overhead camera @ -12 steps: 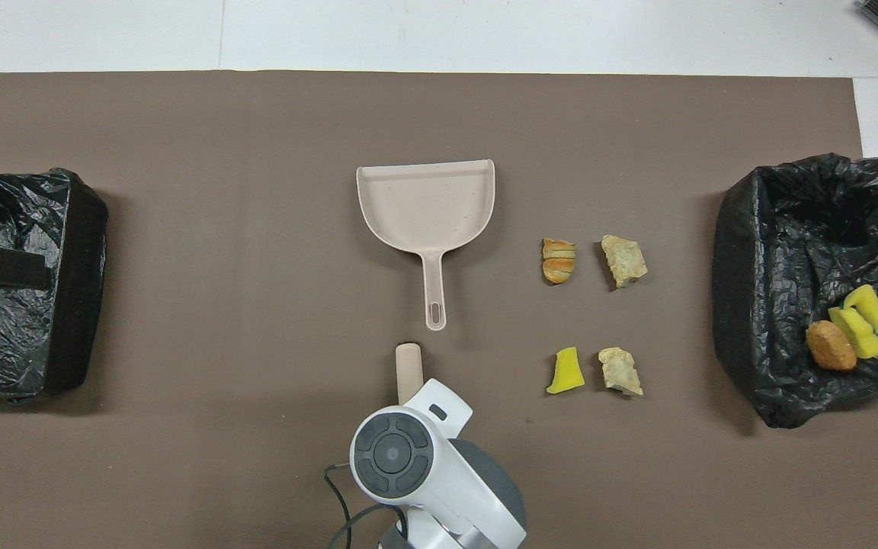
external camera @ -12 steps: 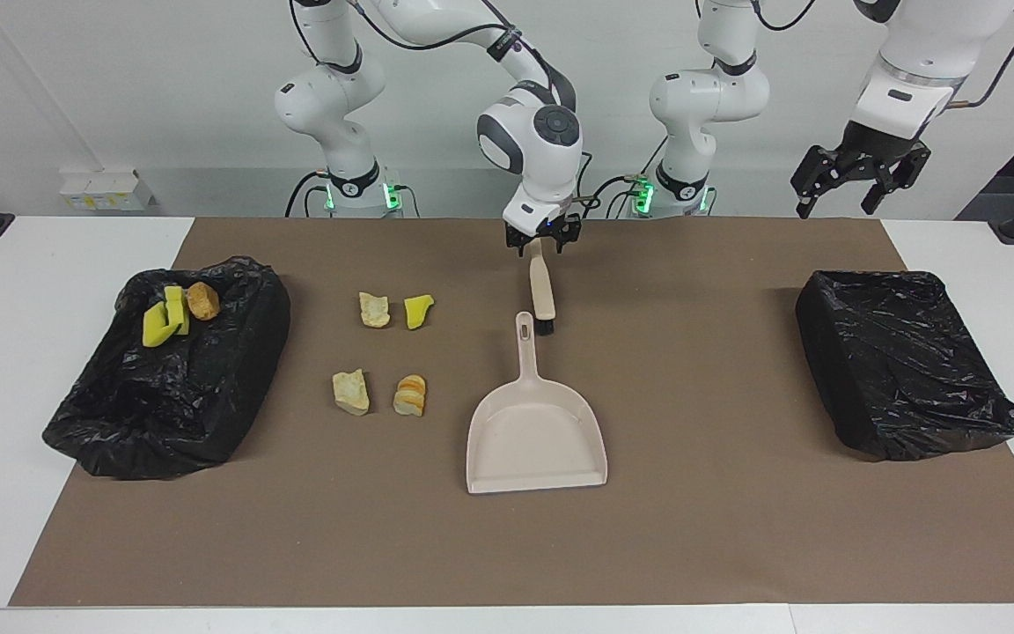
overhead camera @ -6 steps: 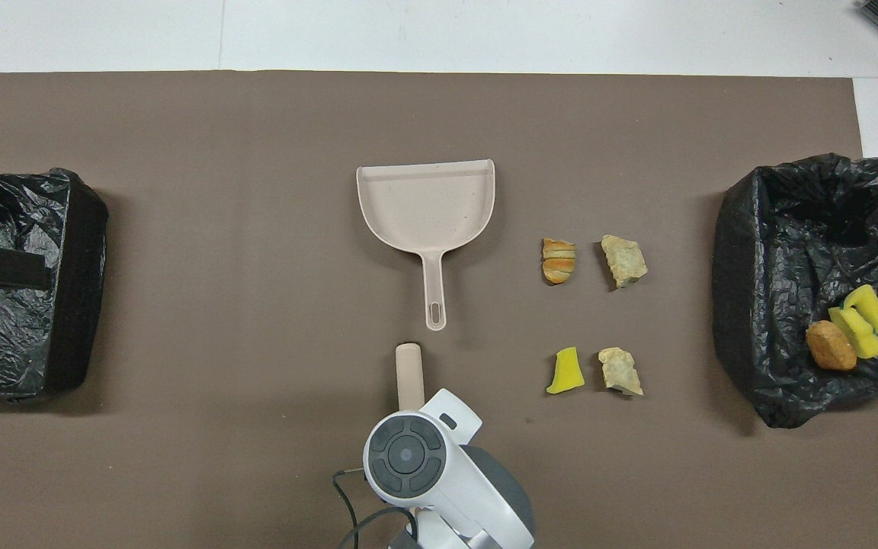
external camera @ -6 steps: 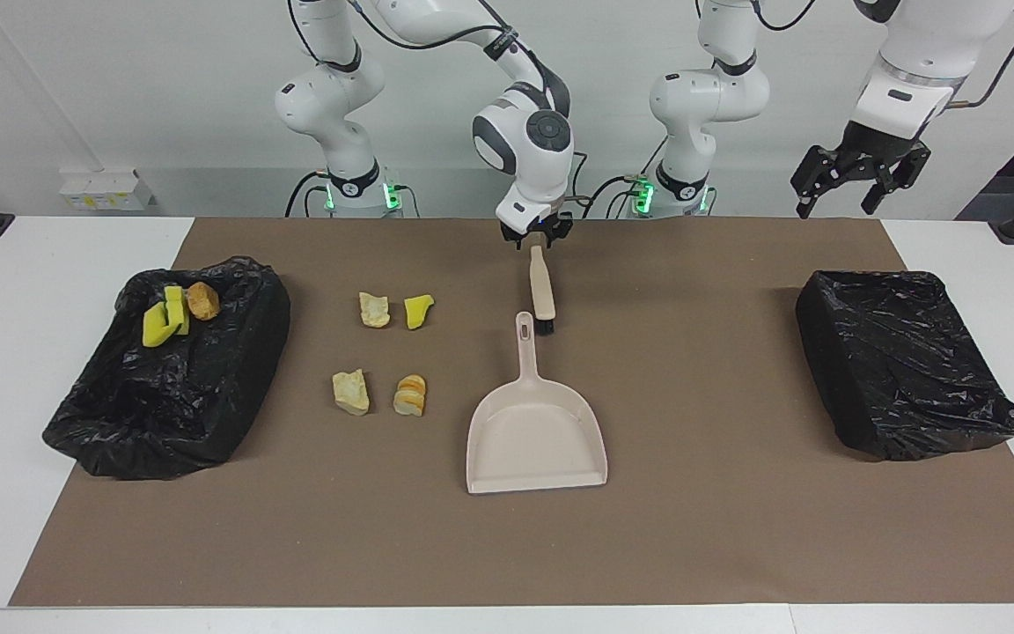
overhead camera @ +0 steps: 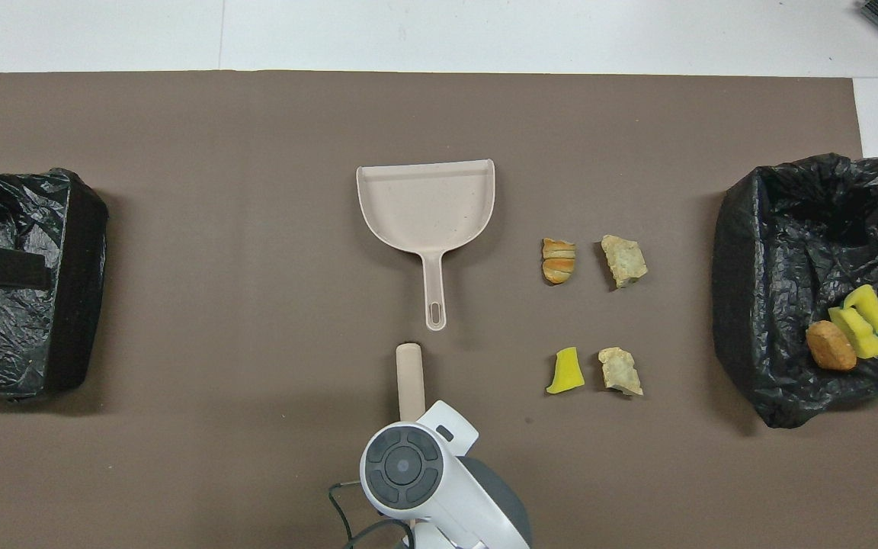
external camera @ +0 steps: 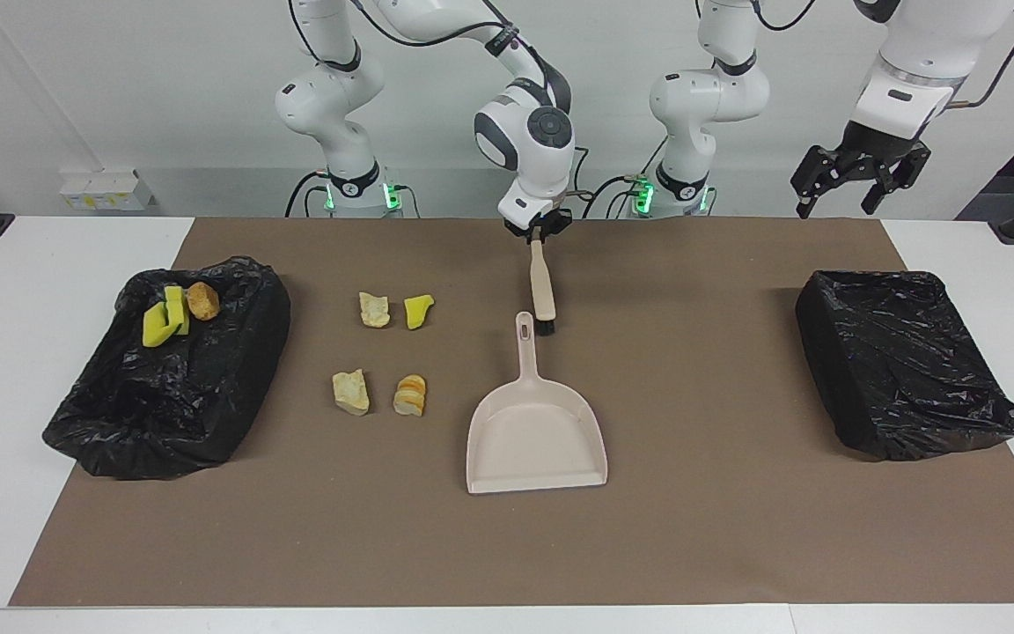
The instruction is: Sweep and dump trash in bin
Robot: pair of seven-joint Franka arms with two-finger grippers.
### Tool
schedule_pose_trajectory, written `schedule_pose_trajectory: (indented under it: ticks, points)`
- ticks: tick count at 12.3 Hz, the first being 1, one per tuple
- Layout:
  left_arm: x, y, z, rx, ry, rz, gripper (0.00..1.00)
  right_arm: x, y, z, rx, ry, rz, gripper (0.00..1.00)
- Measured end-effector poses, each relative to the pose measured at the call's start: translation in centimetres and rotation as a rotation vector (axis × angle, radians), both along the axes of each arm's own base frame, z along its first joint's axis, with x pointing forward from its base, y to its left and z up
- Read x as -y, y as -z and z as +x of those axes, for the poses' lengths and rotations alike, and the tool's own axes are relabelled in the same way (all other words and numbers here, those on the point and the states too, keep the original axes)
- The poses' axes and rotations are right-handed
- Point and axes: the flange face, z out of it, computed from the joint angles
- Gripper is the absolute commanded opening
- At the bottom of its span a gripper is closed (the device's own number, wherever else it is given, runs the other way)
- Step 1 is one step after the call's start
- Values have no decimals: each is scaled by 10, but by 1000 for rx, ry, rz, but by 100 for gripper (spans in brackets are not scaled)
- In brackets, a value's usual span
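Four trash scraps lie on the brown mat: a tan chunk [external camera: 374, 309], a yellow sponge piece [external camera: 417, 310], a beige chunk [external camera: 351, 391] and an orange-streaked chunk [external camera: 410, 394]. Yellow-green sponge pieces [external camera: 164, 319] and a brown chunk [external camera: 202, 300] lie in the black-lined bin [external camera: 208, 387] at the right arm's end. The beige brush [external camera: 543, 291] lies on the mat, its bristle end beside the handle of the beige dustpan [external camera: 533, 440]. My right gripper [external camera: 543, 232] is shut on the brush's handle tip. My left gripper [external camera: 859, 180] is open, up over the other bin [external camera: 903, 361].
In the overhead view the right arm's wrist [overhead camera: 401, 465] covers the near end of the brush [overhead camera: 409, 377]. The scraps [overhead camera: 559, 260] lie between the dustpan [overhead camera: 427, 206] and the bin [overhead camera: 789, 229]. The brown mat [external camera: 718, 528] covers most of the white table.
My right gripper came down onto the brush's handle tip and its fingers closed from wide open to shut on it. The left arm, brush, dustpan and scraps have not moved.
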Motion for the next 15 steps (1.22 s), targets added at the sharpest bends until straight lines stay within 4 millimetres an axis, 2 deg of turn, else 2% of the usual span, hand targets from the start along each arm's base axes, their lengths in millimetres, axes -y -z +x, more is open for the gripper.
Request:
schedule_pose_trajectory:
  ticks: [3, 5, 7, 10, 12, 15]
  points:
    - [0, 0, 0, 0, 0, 0, 100, 25, -16, -2, -93, 52, -92, 0]
    - [0, 0, 0, 0, 0, 0, 100, 49, -29, 10, -124, 129, -128, 0]
    - [0, 0, 0, 0, 0, 0, 100, 78, -39, 33, -124, 206, -121, 0]
    - [0, 0, 0, 0, 0, 0, 100, 134, -55, 81, -101, 301, -81, 0]
    - [0, 0, 0, -1, 0, 0, 100, 168, -66, 108, -45, 280, -90, 0]
    - [0, 1, 0, -1, 0, 0, 100, 219, -66, 136, 25, 202, -169, 0]
